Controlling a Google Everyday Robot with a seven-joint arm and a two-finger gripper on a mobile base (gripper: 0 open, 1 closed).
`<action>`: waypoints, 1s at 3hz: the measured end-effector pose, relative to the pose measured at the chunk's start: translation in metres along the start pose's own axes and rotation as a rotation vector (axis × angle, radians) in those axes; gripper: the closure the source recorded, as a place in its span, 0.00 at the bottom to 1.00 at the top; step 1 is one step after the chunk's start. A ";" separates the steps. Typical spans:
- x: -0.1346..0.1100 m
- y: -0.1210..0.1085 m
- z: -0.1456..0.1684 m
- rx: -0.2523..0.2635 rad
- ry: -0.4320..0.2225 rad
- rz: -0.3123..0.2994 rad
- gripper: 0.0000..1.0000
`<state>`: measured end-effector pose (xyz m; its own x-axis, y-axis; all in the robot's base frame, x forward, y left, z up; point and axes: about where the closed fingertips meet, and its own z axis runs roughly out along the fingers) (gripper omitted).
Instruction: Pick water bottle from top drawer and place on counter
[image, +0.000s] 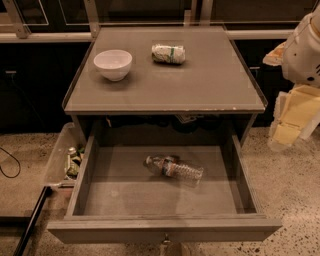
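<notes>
The water bottle (174, 169) lies on its side inside the open top drawer (160, 227), near the middle, its cap end pointing left. The counter (165, 82) is above the drawer. My gripper (292, 120) is at the far right edge, level with the counter's front right corner, well above and to the right of the bottle. It holds nothing that I can see.
A white bowl (113, 64) and a white-and-green packet (168, 53) sit at the back of the counter. A clear plastic bin (65, 162) with small items stands on the floor left of the drawer. A black cable (10, 165) lies at the far left.
</notes>
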<state>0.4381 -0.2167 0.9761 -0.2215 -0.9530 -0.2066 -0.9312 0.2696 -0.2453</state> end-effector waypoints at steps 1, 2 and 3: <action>0.000 0.000 0.000 0.000 0.000 0.000 0.00; 0.001 0.004 0.013 -0.018 -0.014 -0.004 0.00; 0.010 0.010 0.049 -0.054 -0.043 -0.003 0.00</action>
<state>0.4406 -0.2170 0.9255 -0.2074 -0.9465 -0.2473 -0.9464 0.2581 -0.1943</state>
